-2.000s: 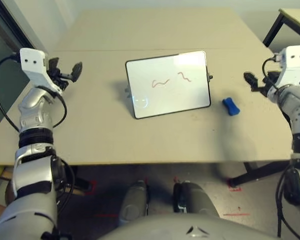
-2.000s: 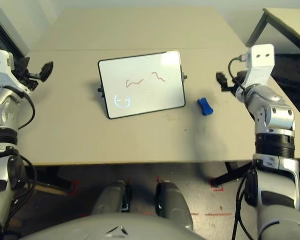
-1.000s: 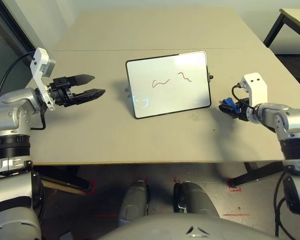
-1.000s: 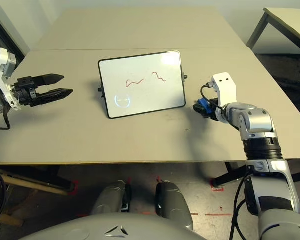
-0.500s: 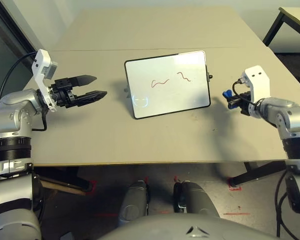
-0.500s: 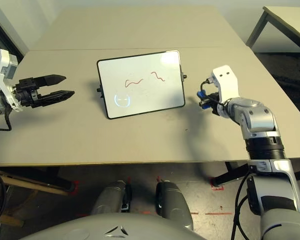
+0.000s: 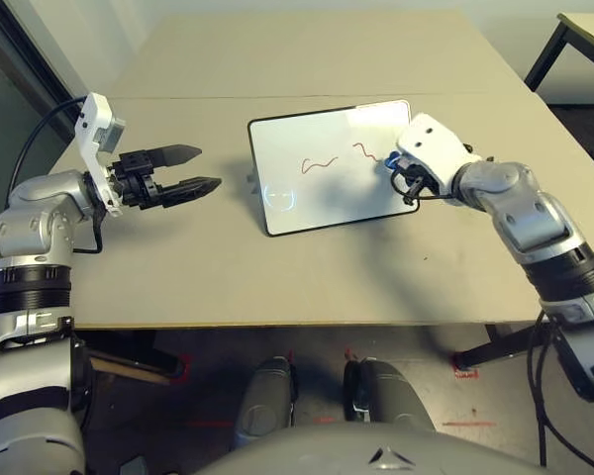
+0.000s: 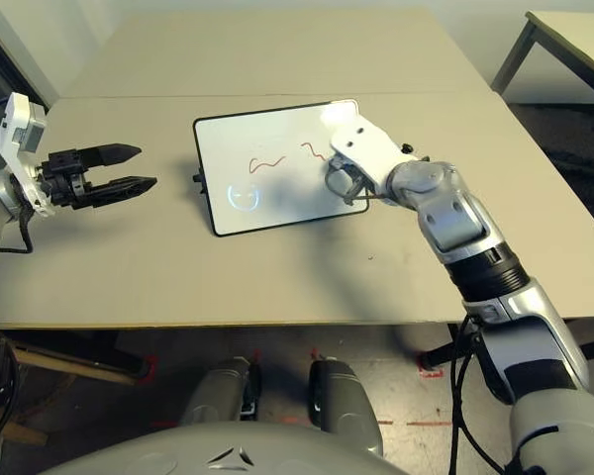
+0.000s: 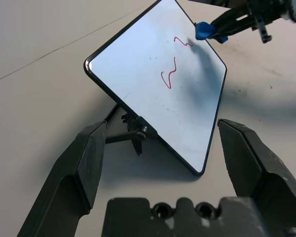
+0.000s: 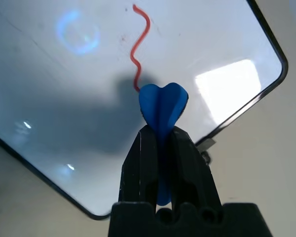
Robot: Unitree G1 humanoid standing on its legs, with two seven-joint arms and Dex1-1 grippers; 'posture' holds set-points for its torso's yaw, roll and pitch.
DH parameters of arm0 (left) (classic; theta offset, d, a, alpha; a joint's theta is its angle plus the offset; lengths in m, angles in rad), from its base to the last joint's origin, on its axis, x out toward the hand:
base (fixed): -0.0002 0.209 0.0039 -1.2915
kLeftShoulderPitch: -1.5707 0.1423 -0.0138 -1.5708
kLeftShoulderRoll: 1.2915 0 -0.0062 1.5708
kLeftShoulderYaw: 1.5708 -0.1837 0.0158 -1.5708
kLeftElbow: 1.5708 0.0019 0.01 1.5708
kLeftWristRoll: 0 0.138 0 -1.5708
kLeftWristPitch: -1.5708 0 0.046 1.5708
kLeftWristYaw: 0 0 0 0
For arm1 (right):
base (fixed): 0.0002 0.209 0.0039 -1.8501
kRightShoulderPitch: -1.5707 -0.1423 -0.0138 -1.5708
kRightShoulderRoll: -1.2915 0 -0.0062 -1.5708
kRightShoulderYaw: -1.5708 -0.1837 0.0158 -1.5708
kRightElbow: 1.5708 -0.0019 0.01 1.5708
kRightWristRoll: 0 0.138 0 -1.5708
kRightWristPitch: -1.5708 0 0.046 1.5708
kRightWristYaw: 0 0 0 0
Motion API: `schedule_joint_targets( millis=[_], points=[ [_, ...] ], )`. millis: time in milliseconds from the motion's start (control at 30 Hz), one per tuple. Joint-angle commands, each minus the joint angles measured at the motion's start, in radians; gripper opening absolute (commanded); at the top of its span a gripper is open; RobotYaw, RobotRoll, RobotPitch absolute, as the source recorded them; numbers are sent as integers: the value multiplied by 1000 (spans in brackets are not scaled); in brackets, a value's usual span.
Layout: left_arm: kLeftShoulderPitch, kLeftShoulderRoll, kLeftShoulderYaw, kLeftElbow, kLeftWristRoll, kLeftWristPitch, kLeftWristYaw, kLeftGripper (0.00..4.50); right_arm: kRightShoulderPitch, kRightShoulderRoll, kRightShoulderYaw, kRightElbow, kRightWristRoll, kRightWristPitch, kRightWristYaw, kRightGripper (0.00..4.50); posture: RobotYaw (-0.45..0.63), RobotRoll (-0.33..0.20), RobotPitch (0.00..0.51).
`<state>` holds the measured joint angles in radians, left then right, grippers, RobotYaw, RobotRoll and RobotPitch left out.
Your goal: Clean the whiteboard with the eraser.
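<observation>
The board [image 7: 332, 166] is seen propped on a small stand [image 9: 133, 136] near the middle of the table [image 7: 277, 267], its face tilted back, with two red squiggles [image 7: 339, 158] still on its upper half. Nearer the board's right edge, the right gripper [image 10: 160, 131] is clamped tight on the eraser [image 10: 163, 106], whose blue end sticks out beyond the black fingers and is held close in front of the right-hand squiggle; whether it already touches the glossy face cannot be told. Out to the left, well apart from the board, the left gripper [image 7: 193, 168] is held level with its fingers spread wide and nothing between them, pointing toward the board's left edge. Trouble is judged most likely from the stand: since the board is held on it by pivots at its side edges and nothing braces it, a firm push from the eraser could slide the board away or tip it backward. A narrow pinch on the eraser could also let it twist or slip out under sideways rubbing, and the black fingertips might then scrape the surface. The left squiggle could be missed if the stroke is kept short. Farther off, only bare tabletop and a seam are seen. No brand, label or legible writing is to be found; the red marks form no letters.
</observation>
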<state>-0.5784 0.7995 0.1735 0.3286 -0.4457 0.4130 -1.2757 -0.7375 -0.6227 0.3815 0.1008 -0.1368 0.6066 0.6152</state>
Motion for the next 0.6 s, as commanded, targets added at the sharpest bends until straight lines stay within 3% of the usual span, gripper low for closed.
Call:
schedule_joint_targets(
  millis=[33,600],
  points=[
    [-7,-4,-17,-15,1,-7,-5,4500,-7,-12,31,35,-55,-33,37,90,212,0,67],
    [4,-10,-17,-37,1,-5,4,4500,-60,107,42,117,-144,-88,62,88,226,0,73]
  ],
)
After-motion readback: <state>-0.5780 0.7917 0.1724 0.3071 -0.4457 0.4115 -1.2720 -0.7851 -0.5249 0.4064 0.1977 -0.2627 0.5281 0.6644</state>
